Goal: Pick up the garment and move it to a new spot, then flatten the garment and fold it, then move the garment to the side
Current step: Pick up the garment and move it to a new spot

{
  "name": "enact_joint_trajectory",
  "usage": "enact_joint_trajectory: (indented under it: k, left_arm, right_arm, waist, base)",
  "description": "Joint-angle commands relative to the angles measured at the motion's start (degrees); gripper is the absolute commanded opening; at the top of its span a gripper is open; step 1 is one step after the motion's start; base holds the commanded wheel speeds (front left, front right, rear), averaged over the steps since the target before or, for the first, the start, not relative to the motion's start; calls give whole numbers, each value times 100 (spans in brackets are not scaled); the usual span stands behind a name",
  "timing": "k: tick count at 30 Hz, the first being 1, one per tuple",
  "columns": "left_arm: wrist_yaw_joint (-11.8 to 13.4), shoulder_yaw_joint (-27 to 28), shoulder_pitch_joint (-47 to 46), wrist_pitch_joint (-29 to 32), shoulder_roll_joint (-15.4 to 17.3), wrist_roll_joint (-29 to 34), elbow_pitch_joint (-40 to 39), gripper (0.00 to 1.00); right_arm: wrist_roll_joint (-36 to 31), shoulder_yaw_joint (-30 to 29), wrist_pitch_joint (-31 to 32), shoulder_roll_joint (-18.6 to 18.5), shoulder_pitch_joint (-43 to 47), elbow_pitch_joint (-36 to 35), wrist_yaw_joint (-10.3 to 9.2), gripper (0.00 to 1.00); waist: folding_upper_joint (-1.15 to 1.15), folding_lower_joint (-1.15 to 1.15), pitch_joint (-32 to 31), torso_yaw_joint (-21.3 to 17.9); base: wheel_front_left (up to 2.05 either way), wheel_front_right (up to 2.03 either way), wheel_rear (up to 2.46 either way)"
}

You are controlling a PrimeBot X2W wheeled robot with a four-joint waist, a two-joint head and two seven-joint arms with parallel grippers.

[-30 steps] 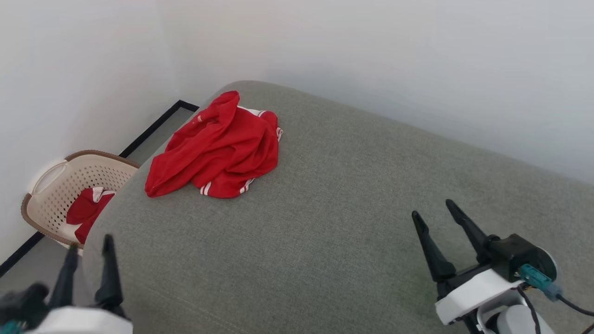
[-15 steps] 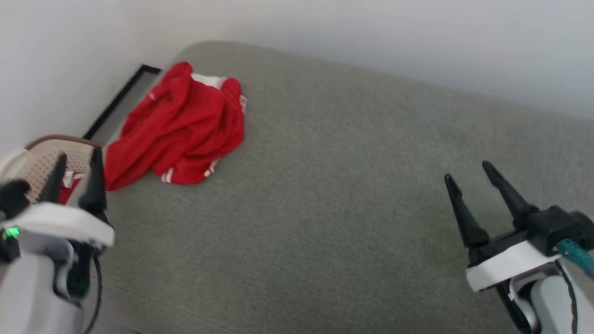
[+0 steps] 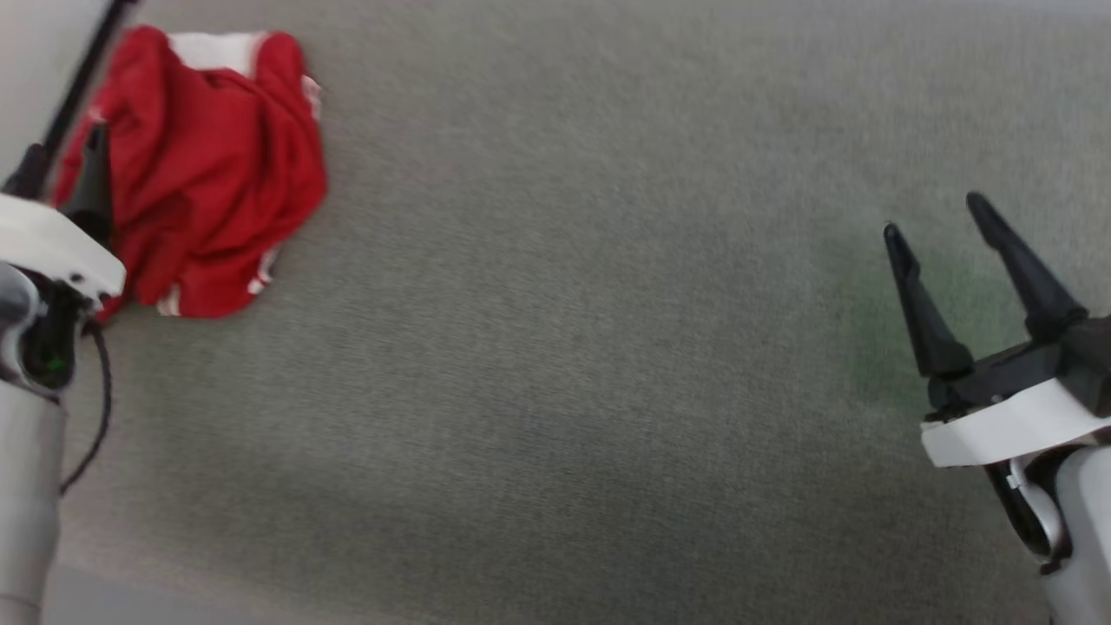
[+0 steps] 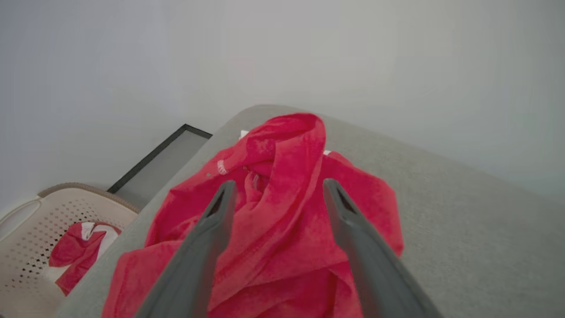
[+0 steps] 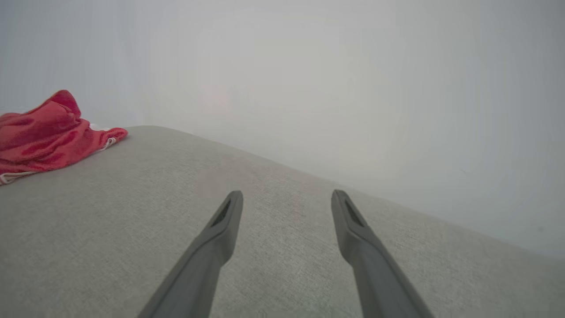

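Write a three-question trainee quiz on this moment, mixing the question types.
1. True or false: the fingers of the left gripper are shut on the garment.
2. Multiple choice: the right gripper points over A) the garment, B) bare grey cushion, C) a wooden table.
3. Short answer: what lies in the perforated basket beside the cushion?

Key
1. False: the fingers are spread open, with the crumpled garment ahead of them and not gripped.
2. B: the garment lies far off to that gripper's left.
3. Another red-and-white cloth.
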Motion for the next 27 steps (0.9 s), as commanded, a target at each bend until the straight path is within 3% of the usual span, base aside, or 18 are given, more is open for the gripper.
enact_joint_trajectory:
  k: [1, 7, 15, 19, 20, 21, 22, 27]
  left_arm:
    - [-19, -80, -299, 239, 65, -104, 279, 100]
    - [4, -249, -989, 985, 83, -141, 1151, 100]
    - [348, -617, -1420, 2859, -287, -109, 2523, 100]
    - [370, -772, -1439, 3375, -433, -71, 2761, 100]
    - [338, -782, -1457, 3236, -430, -43, 2739, 89]
    - [310, -737, -1487, 3126, -423, -92, 2719, 25]
    - [294, -733, -1509, 3126, -400, -107, 2730, 0]
    - [202, -738, -1838, 2346, 30, 32, 2475, 0]
  right_arm:
    - [-50, -46, 46, -24, -98, -112, -1, 100]
    - [-93, -172, 149, -95, -119, -395, 0, 100]
    - [-119, -189, 327, -104, -134, -670, 0, 100]
    - [-93, -192, 404, -74, -175, -765, 0, 100]
    - [-97, -194, 405, -80, -192, -782, -1, 100]
    - [-102, -193, 416, -84, -206, -793, 0, 100]
    - [-95, -195, 416, -77, -214, -798, 0, 100]
    - [-65, -272, 369, -27, -141, -755, -1, 100]
  waist:
    - [0, 0, 501, -307]
    - [0, 0, 877, -385]
    - [0, 0, 1122, -437]
    - [0, 0, 1157, -439]
    - [0, 0, 1160, -437]
    - [0, 0, 1159, -439]
    - [0, 0, 1150, -445]
    - [0, 0, 1016, -415]
  base:
    - [0, 0, 0]
    - [0, 0, 0]
    - [0, 0, 0]
    - [0, 0, 0]
    - [0, 0, 0]
    - [0, 0, 0]
    - [0, 0, 0]
    - [0, 0, 0]
